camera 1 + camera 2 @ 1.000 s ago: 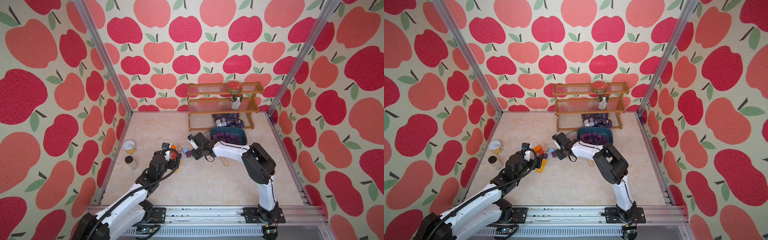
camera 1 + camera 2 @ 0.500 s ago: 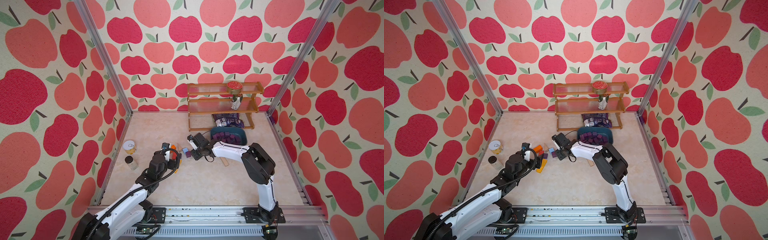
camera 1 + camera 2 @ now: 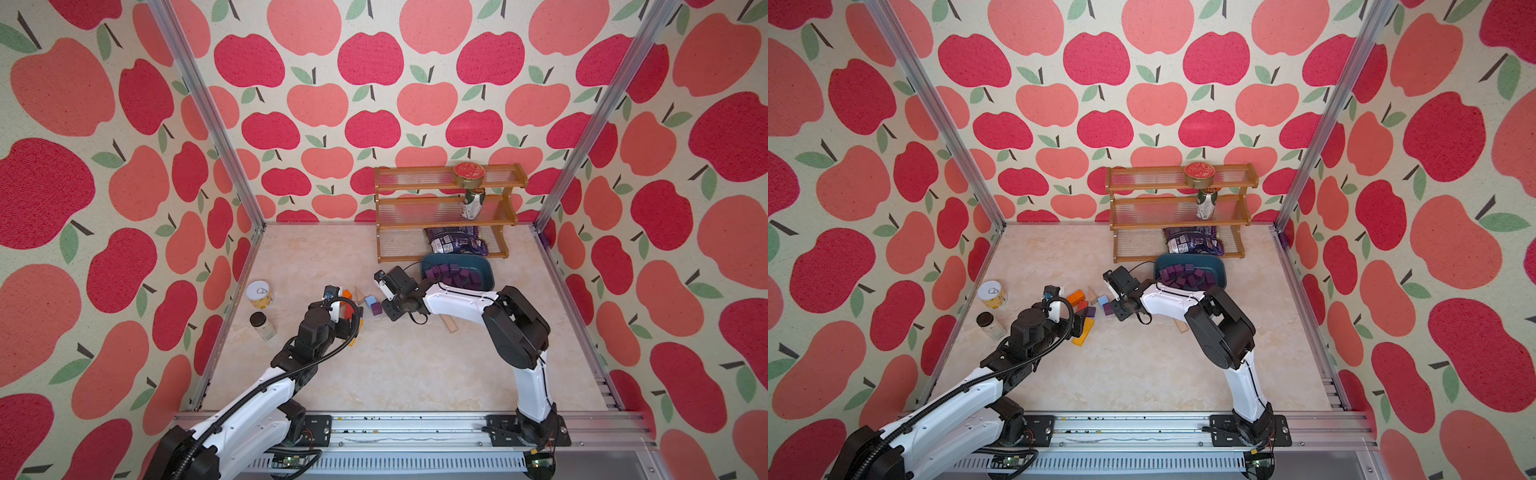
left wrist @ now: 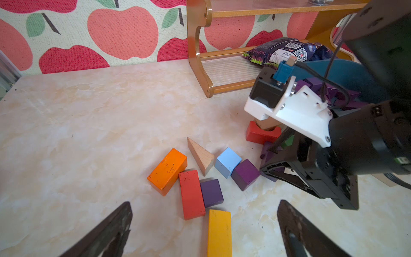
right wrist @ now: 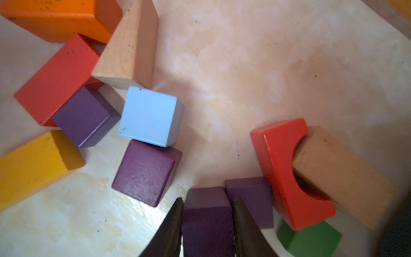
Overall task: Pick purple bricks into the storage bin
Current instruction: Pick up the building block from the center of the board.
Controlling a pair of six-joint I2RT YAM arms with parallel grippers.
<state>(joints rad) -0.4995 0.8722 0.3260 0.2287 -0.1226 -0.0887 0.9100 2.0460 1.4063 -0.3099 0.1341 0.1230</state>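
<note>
Only the right jaws have moved: left gripper [image 4: 204, 203], nearer, hangs wide over the mixed blocks [image 4: 191, 193] as before, while right gripper [image 5: 208, 203] now pinches a purple brick [image 5: 206, 222] across opposite faces. Brick looks squarish, long axis unclear, apparently not yet lifted. Storage bin [image 3: 484, 270], part-filled, lies behind the right wrist toward the rack [image 3: 415, 212]; right arm is nearer.

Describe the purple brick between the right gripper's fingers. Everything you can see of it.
The purple brick is a small matte dark-purple block, painted wood by its look, cuboid with clean edges. It sits squarely in the right gripper, whose dark fingers press its two opposite sides. A second purple block lies just beyond one finger, beside a red arch block. Whether it is off the table cannot be told.
</note>
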